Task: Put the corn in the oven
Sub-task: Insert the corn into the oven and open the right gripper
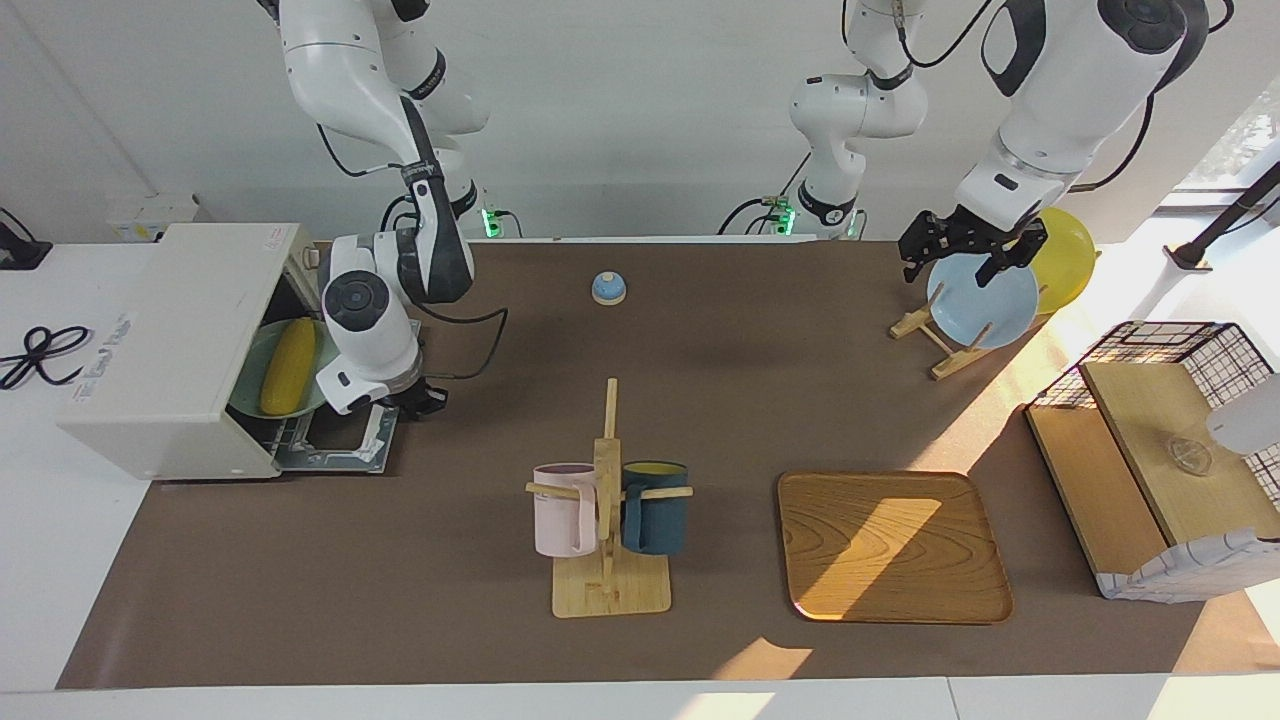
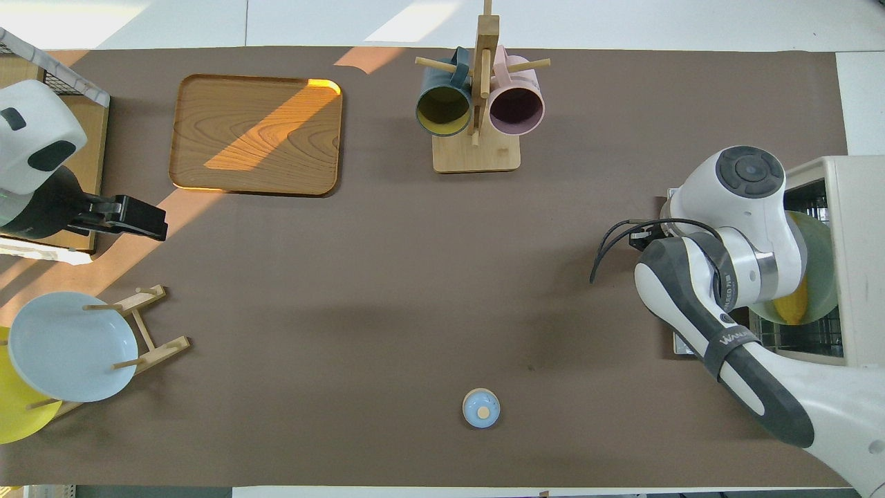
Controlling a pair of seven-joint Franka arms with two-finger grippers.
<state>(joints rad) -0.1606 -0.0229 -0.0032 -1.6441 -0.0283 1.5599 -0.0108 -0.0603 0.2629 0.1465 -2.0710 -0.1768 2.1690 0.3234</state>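
The off-white oven (image 1: 165, 340) stands at the right arm's end of the table, its door (image 1: 345, 447) dropped flat. The yellow corn (image 1: 288, 366) lies on a green plate (image 1: 250, 398) on the rack inside the oven. In the overhead view only the corn's tip (image 2: 792, 310) shows, on the plate (image 2: 821, 266) under the oven's top (image 2: 861, 263). My right gripper (image 1: 415, 400) is shut and empty over the door's outer edge, clear of the corn. My left gripper (image 1: 950, 262) waits, open, between the basket and the plate rack.
A blue plate (image 1: 985, 303) and a yellow plate (image 1: 1070, 255) stand in a wooden rack. A mug tree with a pink mug (image 1: 562, 510) and a dark mug (image 1: 655, 507) is mid-table, beside a wooden tray (image 1: 893, 545). A blue bell (image 1: 608, 288) and a wire-and-wood basket (image 1: 1165, 460) are also here.
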